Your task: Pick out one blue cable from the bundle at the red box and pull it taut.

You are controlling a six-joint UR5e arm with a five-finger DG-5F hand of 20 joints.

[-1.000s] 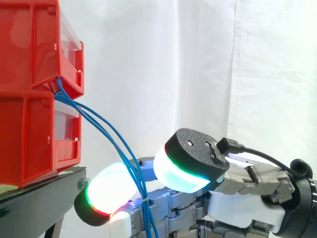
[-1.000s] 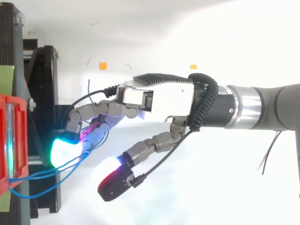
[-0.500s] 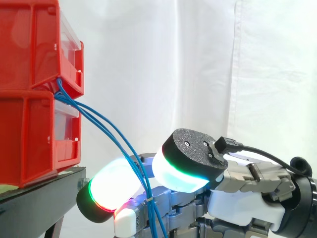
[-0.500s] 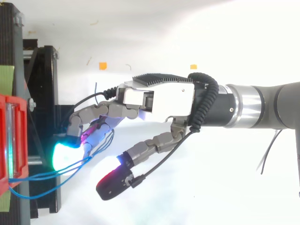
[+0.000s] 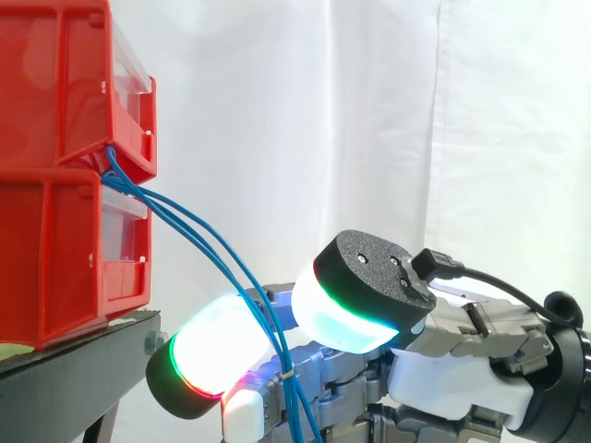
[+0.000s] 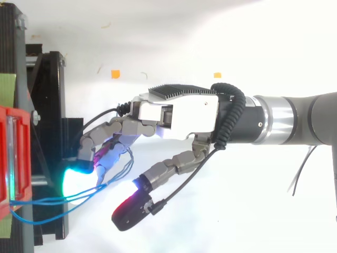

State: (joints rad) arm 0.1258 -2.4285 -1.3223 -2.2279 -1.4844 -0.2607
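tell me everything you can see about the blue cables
The blue cables are several thin strands with a smooth plastic look. They come out of the gap between the two stacked red bins, fan apart slightly, then arc down and away from the bins to meet at a small pale band that ties them together. There they cross the hand. They are bowed, not straight, and hang in the air between bins and hand.
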